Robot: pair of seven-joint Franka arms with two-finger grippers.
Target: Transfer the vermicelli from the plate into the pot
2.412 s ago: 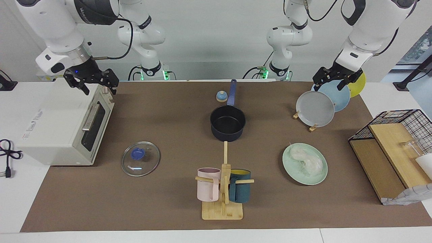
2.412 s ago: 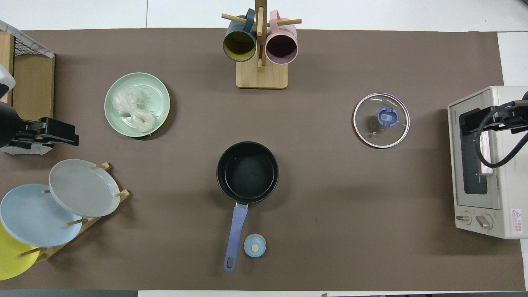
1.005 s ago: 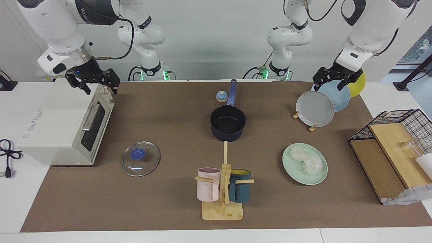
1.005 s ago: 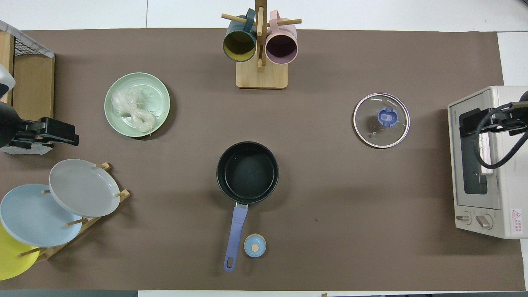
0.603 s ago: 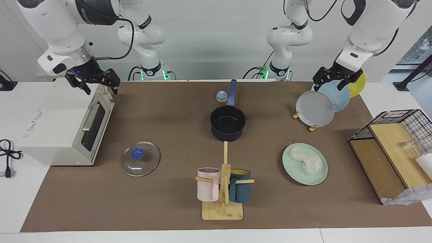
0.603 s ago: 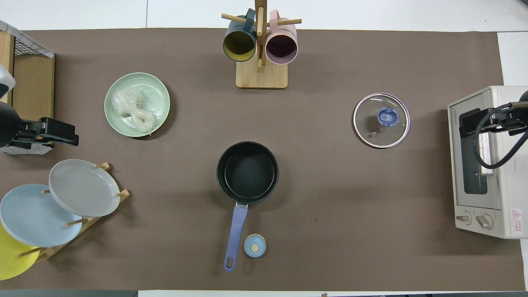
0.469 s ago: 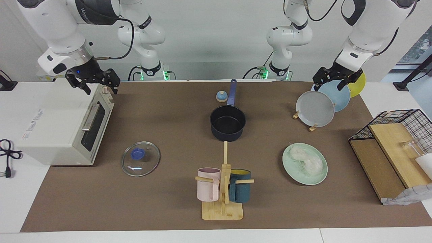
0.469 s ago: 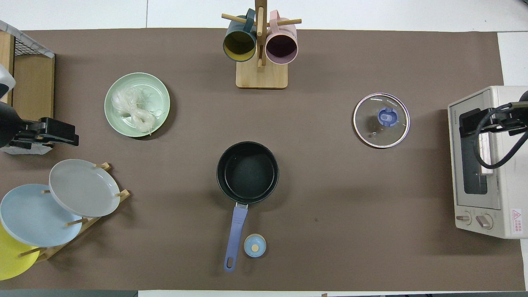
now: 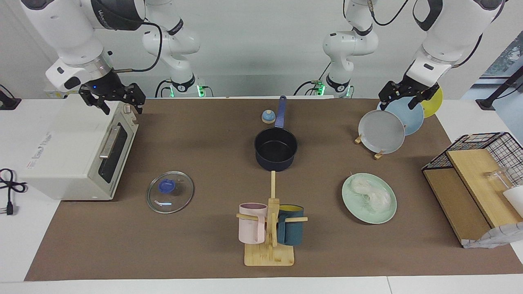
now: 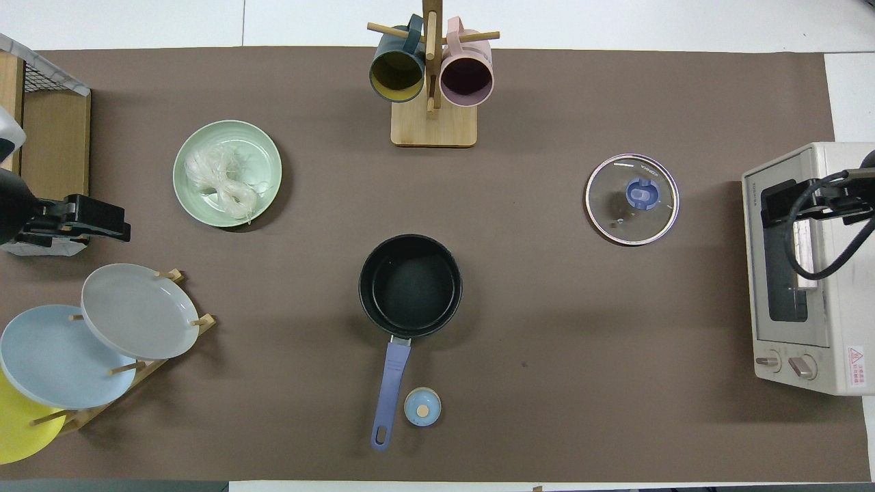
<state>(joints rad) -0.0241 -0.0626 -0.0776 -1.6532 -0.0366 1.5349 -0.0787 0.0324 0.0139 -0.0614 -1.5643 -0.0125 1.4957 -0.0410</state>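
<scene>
The vermicelli lies as a loose white clump on the mint-green plate, toward the left arm's end of the table; both also show in the overhead view, vermicelli on the plate. The dark navy pot stands empty mid-table, its blue handle pointing toward the robots; it also shows from overhead. My left gripper is open and empty, up over the plate rack. My right gripper is open and empty, up over the toaster oven.
A rack with grey, light blue and yellow plates stands nearer to the robots than the mint plate. A mug tree stands farther out than the pot. A glass lid, a toaster oven, a small blue knob and a wire basket are also here.
My right gripper has stayed still over the oven. The left gripper, vermicelli, plate and pot have not moved.
</scene>
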